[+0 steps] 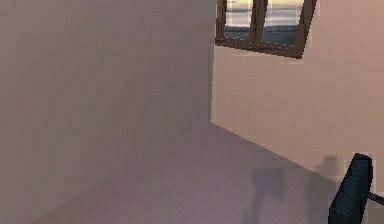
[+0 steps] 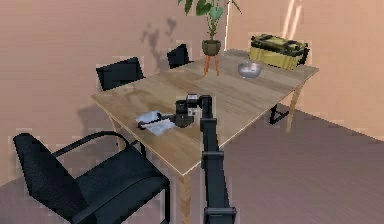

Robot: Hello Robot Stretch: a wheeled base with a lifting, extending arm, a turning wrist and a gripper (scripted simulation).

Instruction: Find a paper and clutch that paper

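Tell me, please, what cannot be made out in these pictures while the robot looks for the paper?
Arm side view: whether the tool holds anything; a flat white thing lies on the table at its far end.
Arm side view: the top edge cuts off the plant.
Forward view: the right edge cuts off a dark chair; the top edge cuts the window.

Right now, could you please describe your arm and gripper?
The arm is a dark square bar. At its end sit two small white squares with black marks, beside the gripper, dark-bodied with two thin fingers.
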